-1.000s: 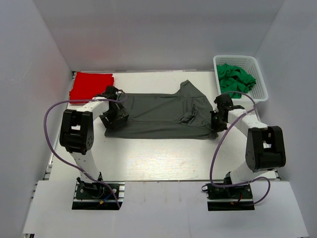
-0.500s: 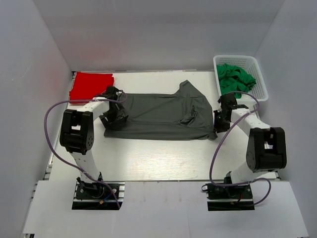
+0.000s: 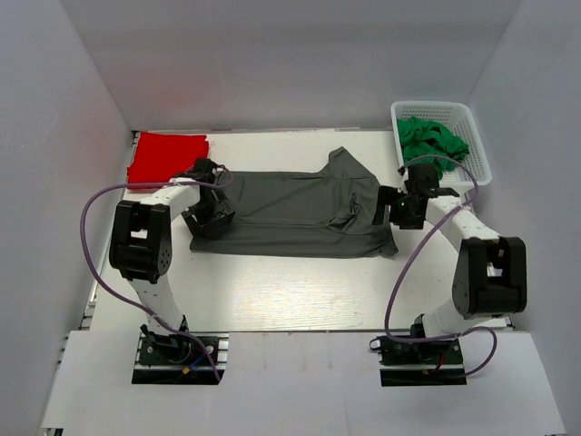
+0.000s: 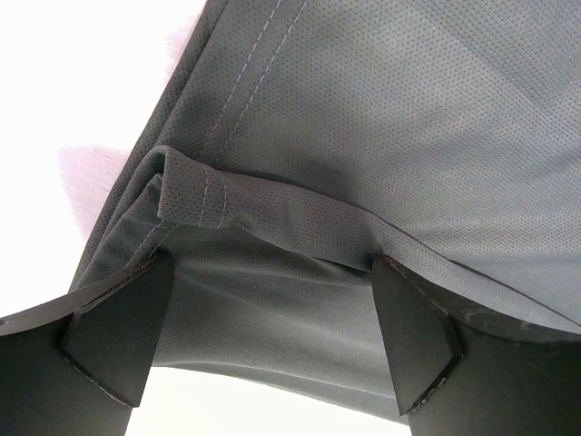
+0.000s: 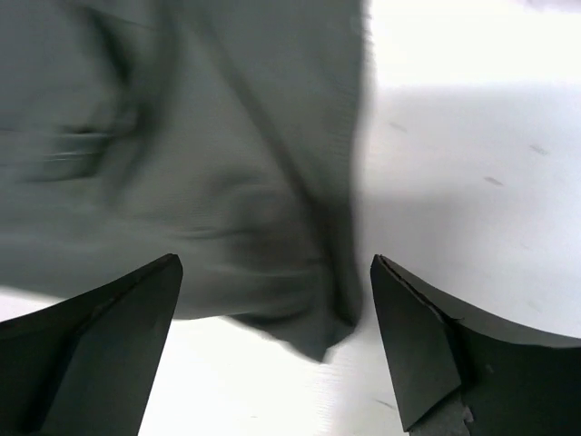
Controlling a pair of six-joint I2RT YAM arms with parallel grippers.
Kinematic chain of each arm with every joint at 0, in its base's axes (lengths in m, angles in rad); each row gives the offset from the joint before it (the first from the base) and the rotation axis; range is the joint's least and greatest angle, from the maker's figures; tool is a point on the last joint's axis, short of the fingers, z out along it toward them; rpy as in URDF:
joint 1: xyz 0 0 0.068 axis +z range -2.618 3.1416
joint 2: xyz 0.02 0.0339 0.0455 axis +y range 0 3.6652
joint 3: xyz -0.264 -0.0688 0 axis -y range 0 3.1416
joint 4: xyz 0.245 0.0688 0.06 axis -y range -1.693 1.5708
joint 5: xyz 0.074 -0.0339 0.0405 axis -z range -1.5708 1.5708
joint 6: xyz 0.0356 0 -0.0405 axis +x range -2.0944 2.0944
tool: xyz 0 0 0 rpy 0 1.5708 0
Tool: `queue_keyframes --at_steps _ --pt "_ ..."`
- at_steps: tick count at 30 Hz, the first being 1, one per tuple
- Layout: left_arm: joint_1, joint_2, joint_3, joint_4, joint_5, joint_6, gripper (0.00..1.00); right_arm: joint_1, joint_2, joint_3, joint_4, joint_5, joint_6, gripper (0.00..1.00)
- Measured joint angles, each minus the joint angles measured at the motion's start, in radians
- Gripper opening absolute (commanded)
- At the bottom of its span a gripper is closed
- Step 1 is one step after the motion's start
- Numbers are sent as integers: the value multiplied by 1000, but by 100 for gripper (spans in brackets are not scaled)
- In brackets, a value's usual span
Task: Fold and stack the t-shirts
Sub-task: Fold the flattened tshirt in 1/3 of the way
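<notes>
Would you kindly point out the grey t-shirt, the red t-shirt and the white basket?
grey t-shirt (image 3: 290, 204): top external view, middle of its body.
red t-shirt (image 3: 166, 156): top external view, centre of the cloth.
white basket (image 3: 436, 105): top external view, its far rim.

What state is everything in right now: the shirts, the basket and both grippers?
grey t-shirt: spread out, rumpled at its right end, not stacked.
red t-shirt: folded, lying flat at the far left corner.
basket: upright, holding cloth.
green cloth: crumpled in the basket.
left gripper: open, the grey shirt's hem between its fingers.
right gripper: open, at the grey shirt's right corner.
</notes>
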Motion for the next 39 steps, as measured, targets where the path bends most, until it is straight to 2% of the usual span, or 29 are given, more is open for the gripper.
queue_keyframes --at_steps 5,10,19,25,28,34,39 --pt "2 -2 0 0 26 4 100 10 -87 -52 132 -218 61 90" --pt "5 -6 -6 5 56 7 100 27 -27 -131 225 -359 119 90" --pt "6 -45 -62 39 71 5 100 11 -5 -278 365 -423 210 90" --pt "6 -120 -158 51 66 -11 100 5 -82 -383 449 -435 261 90" --pt "6 -185 -235 18 42 -30 100 10 -212 -460 381 -382 284 90" --pt "5 -306 -367 -107 43 -67 100 19 -481 -555 101 -306 327 90" --pt "5 -423 -367 -178 44 -72 100 30 -558 -506 -99 -259 304 90"
